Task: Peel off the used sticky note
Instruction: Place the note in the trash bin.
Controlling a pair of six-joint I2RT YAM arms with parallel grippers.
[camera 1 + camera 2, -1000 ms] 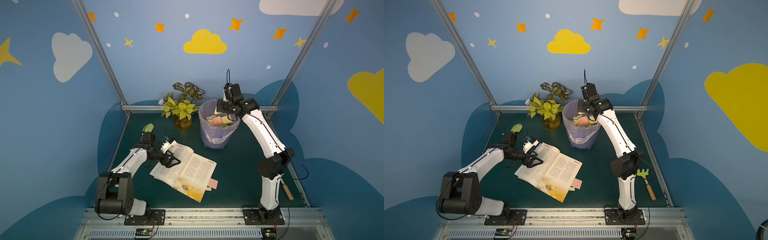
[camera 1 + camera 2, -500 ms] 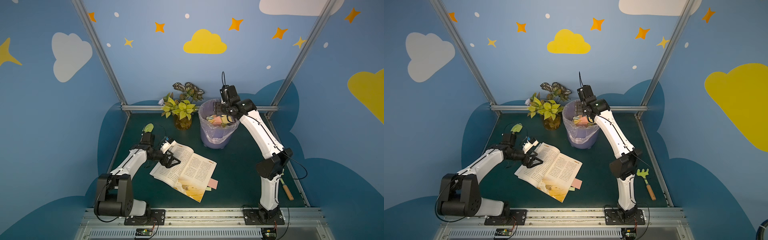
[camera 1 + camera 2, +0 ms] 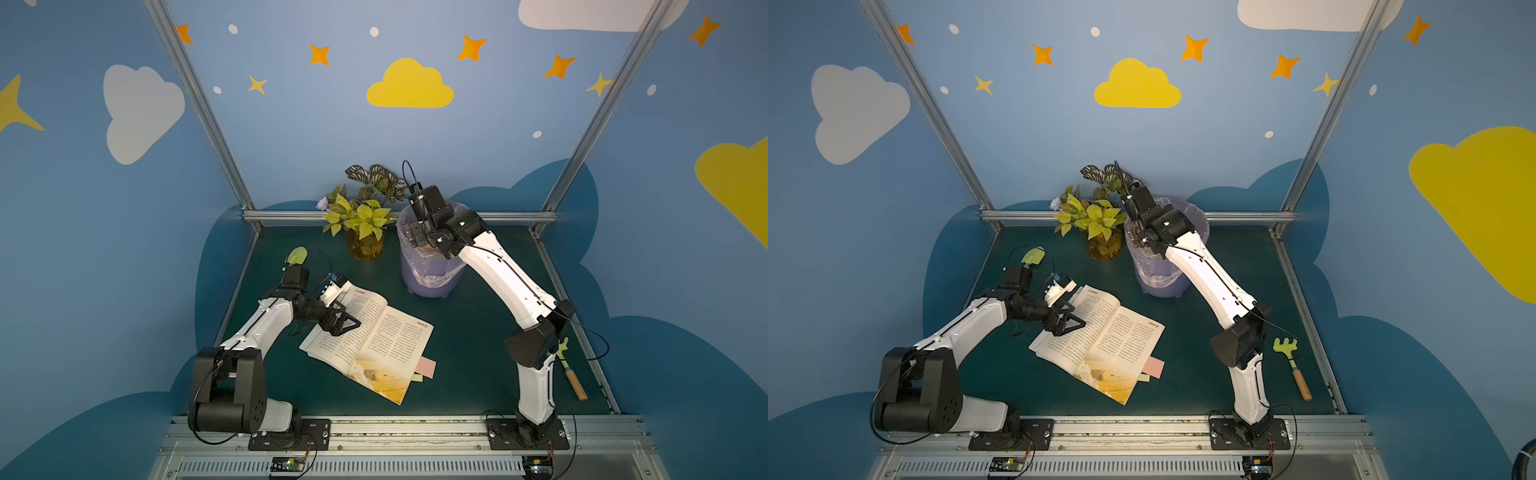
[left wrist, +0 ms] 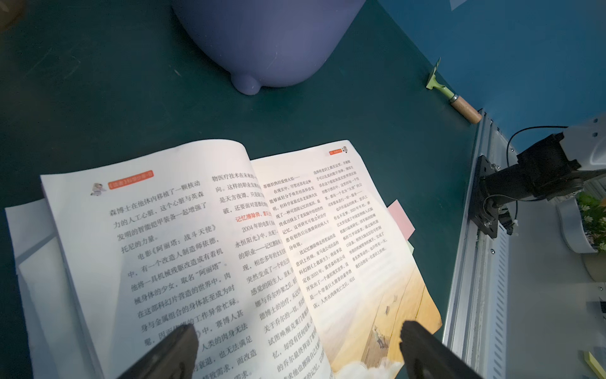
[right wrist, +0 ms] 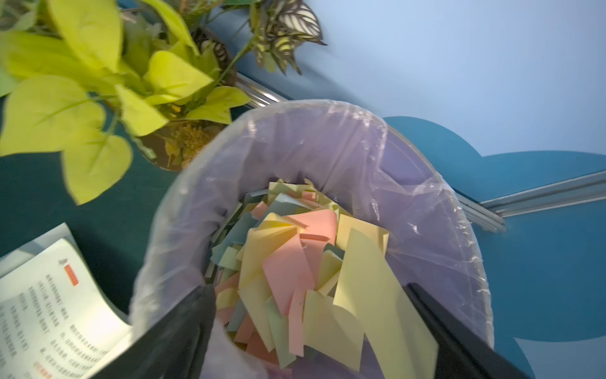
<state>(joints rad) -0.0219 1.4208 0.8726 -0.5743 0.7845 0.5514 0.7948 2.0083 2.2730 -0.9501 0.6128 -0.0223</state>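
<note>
**Our right pincer hangs open over the bin**

We see our right pincer above the round purple bin with a clear plastic bag inside. Its two black fingers are spread wide, and they pinch nothing. The bin is full of paper notes in yellow, pink and blue-green. A long pale yellow sticky note lies on top of the pile, between the fingers. Its edge is close to one finger, and we cannot tell if it touches.

Our left pincer is spread wide too. It hangs over the open book with white pages, above the page nearest that arm, and it pinches nothing. The book lies open on the dark green worktop, near the bin. A square pink sticky note pokes out from under the page on the other side. A small yellow-green note pokes out just beside it.

A leafy green plant in a glass pot stands just beside the bin.
</note>
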